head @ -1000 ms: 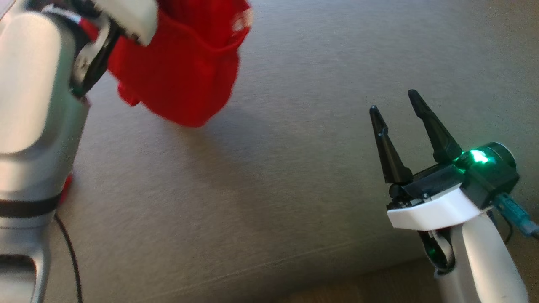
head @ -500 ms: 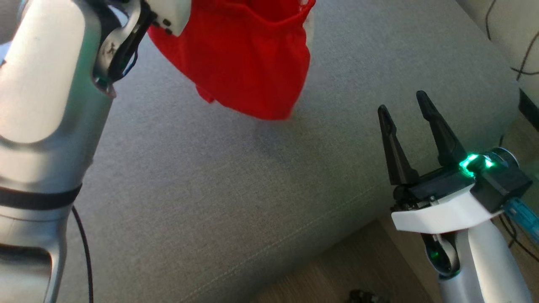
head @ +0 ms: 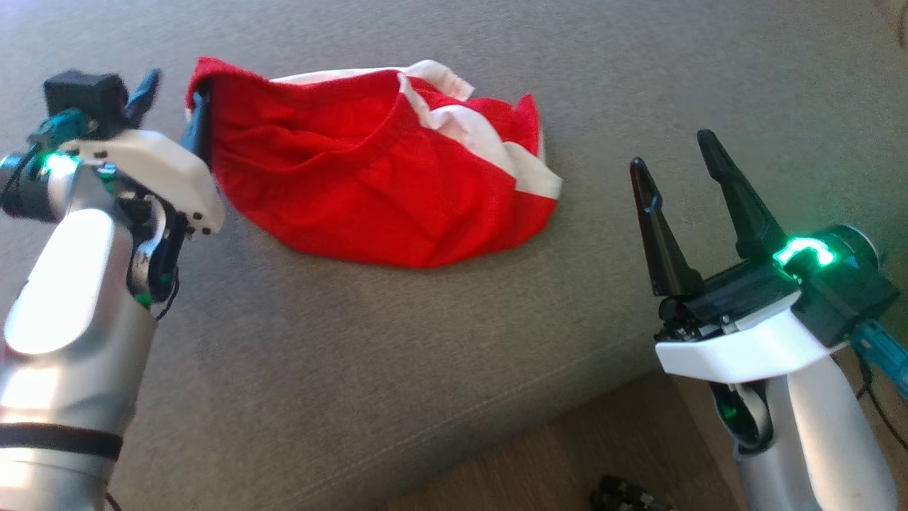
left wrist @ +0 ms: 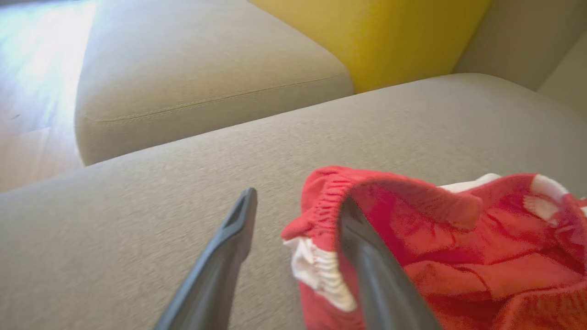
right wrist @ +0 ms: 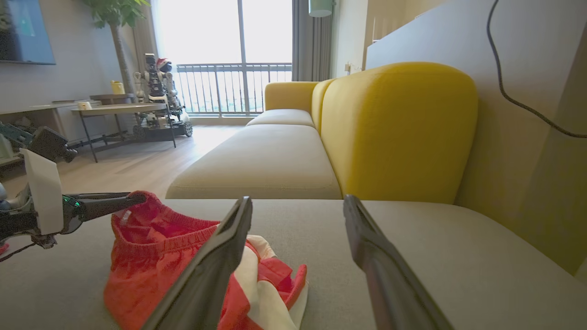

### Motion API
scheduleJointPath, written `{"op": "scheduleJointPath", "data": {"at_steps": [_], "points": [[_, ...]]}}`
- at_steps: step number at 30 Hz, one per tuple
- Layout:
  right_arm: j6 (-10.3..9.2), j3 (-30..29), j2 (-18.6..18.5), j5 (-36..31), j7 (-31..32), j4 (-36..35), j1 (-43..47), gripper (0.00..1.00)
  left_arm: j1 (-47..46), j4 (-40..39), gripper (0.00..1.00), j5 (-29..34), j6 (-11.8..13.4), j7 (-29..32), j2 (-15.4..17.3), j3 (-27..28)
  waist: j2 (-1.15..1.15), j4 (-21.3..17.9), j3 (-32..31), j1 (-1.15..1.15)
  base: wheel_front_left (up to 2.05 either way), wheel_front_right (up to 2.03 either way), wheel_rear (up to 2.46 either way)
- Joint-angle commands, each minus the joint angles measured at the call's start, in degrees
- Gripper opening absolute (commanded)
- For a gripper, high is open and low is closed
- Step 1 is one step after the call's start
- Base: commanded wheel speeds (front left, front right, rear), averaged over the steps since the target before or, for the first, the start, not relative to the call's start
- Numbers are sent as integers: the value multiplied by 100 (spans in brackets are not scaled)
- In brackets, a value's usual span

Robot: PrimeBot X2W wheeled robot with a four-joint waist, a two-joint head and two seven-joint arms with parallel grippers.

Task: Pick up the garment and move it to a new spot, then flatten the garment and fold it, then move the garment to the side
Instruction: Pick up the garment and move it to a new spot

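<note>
One garment (head: 383, 191), right gripper (head: 670, 150) open, empty beside it, left gripper (head: 174, 96) open, left wrist view showed waistband (left wrist: 328, 204) over its finger (left wrist: 376, 275).

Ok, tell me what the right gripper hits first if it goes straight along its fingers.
Likely the yellow backrest, past the grey seat cushion; the right gripper clears the red shorts on its left. Depth is unclear.

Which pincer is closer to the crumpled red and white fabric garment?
Left. The left pincer touches the red garment at its waistband; the right pincer sits apart, beyond its opposite end.
</note>
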Motion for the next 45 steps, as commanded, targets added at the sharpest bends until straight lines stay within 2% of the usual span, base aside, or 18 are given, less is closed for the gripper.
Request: {"op": "scheduleJointPath", "data": {"at_steps": [1, 6, 11, 16, 22, 26, 30, 36, 39, 44, 45], "points": [[-1, 121, 5, -26, -36, -210, -128, 100, -233, -143, 100, -27, 22, -62, 143, 225, 0, 123, -21, 0, 0, 0, 0], [-1, 200, 5, -177, -36, -152, -84, 100, 36, 35, 100, -148, 159, -758, -100, 355, 0, 535, -282, 0, 0, 0, 0], [-1, 226, 5, -311, -36, -8, 80, 100, 710, -328, 100, -148, 403, -1342, -390, 430, 0, 1072, -664, 0, 0, 0, 0], [-1, 251, 5, -422, -36, 171, 246, 100, 1710, -1085, 100, -92, 659, -1445, -660, 573, 0, 1550, -997, 0, 0, 0, 0], [-1, 260, 5, -519, -36, 336, 443, 100, 2919, -1724, 100, -168, 620, -1450, -942, 784, 0, 1937, -1340, 0, 0, 0, 0], [-1, 237, 5, -549, -36, 389, 559, 100, 3457, -1723, 100, -278, 456, -1450, -958, 747, 0, 2062, -1499, 0, 0, 0, 0], [-1, 209, 5, -543, -36, 423, 625, 100, 3678, -1727, 100, -282, -19, -1218, -748, 404, 0, 2132, -1572, 0, 0, 0, 0], [-1, 217, 5, -485, -36, 421, 673, 100, 3938, -2023, 100, -77, -104, -1146, -540, 146, 0, 2072, -1637, 0, 0, 0, 0], [-1, 171, 5, -480, -36, 417, 749, 100, 4151, -2253, 100, 1, 20, -1238, -505, 168, 0, 2031, -1719, 0, 0, 0, 0], [-1, 16, 5, -480, -36, 373, 917, 100, 4533, -2772, 100, 27, 372, -1423, -641, 563, 0, 2007, -1857, 0, 0, 0, 0], [-1, 16, 5, -480, -36, 373, 917, 100, 4533, -2772, 100, 27, 372, -1423, -641, 563, 0, 2007, -1857, 0, 0, 0, 0]]}}
